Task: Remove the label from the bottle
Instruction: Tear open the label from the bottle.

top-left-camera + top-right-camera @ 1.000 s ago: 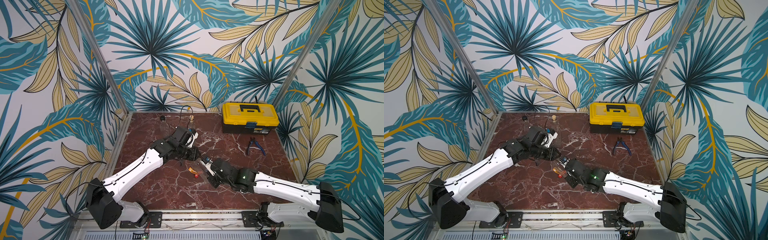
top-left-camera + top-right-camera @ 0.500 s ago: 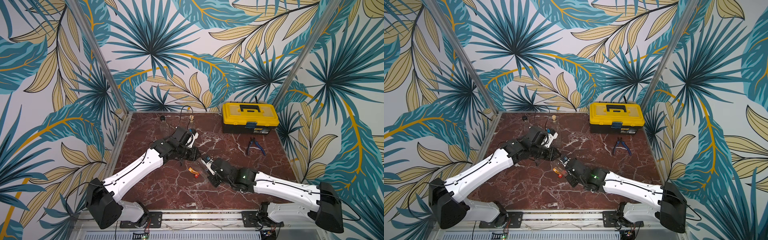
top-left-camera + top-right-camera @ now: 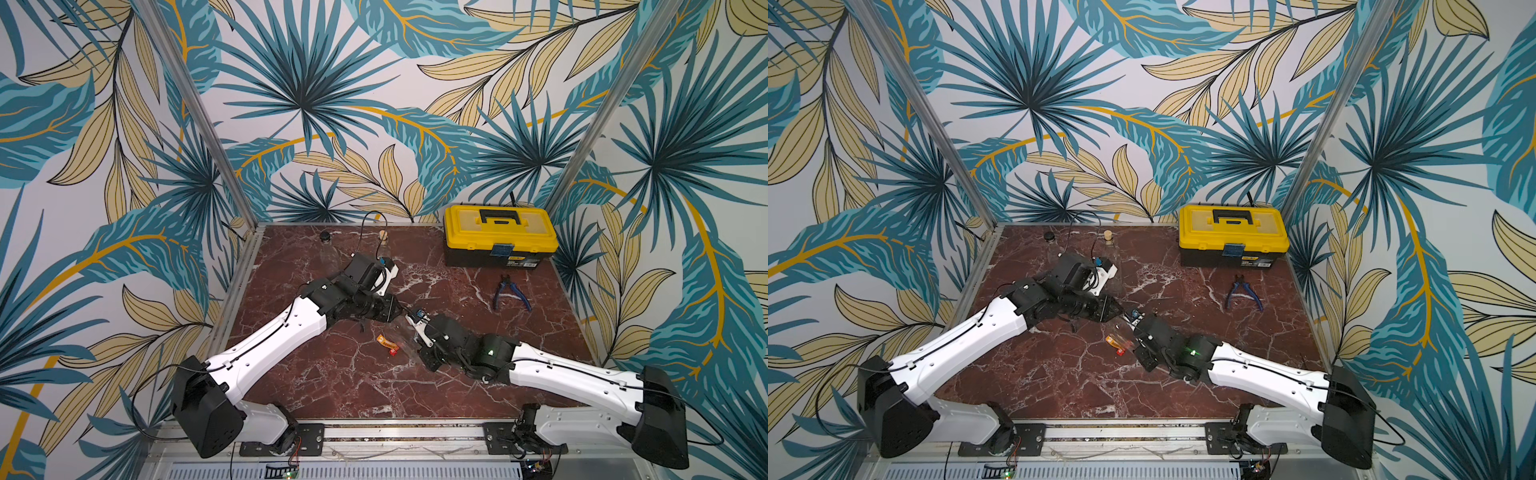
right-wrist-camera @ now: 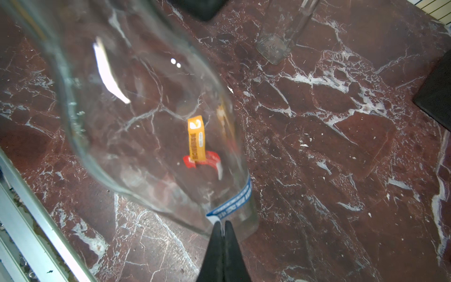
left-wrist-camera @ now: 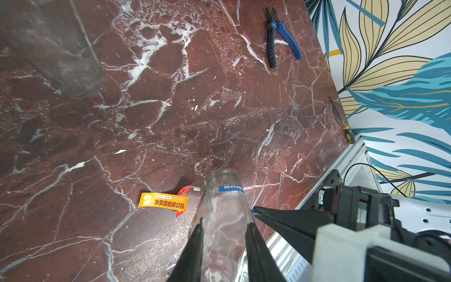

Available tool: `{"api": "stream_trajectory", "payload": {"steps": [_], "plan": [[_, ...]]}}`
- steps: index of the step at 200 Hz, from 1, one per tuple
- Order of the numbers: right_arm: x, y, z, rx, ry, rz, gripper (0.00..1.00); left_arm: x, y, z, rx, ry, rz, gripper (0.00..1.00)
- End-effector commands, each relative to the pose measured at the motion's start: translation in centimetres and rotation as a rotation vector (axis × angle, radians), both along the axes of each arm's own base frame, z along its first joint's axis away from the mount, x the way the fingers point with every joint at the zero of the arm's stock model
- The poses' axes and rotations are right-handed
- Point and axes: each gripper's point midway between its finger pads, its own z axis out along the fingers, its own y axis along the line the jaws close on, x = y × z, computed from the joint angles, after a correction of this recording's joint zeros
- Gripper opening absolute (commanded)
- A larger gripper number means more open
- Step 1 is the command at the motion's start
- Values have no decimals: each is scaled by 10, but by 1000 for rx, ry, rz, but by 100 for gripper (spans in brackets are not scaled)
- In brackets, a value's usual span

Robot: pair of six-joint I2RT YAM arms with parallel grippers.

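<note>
A clear glass bottle hangs tilted a little above the marble table, and my left gripper holds it by the neck, one black finger on each side. A thin blue label is on the body near the base, and it shows in the left wrist view as the blue label. My right gripper is shut on the label's loose white end near the base. In both top views the left gripper and right gripper meet at the table's middle, where the glass is barely visible.
An orange sticker with a red strip lies on the table beside the bottle. At the back right stands a yellow toolbox, with blue pliers in front of it. Two more glass bottles stand at the back left.
</note>
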Motion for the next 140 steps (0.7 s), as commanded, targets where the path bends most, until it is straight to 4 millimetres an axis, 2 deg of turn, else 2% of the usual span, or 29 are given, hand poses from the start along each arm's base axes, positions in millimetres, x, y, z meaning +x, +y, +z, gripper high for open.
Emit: {"api": "stream_trajectory", "payload": {"steps": [1, 140], "plan": [[18, -15, 12, 17, -77, -99, 0, -28, 6, -15, 40, 88, -70, 0], [20, -18, 10, 20, -73, -99, 0, -29, 5, -9, 42, 66, -80, 0]]}}
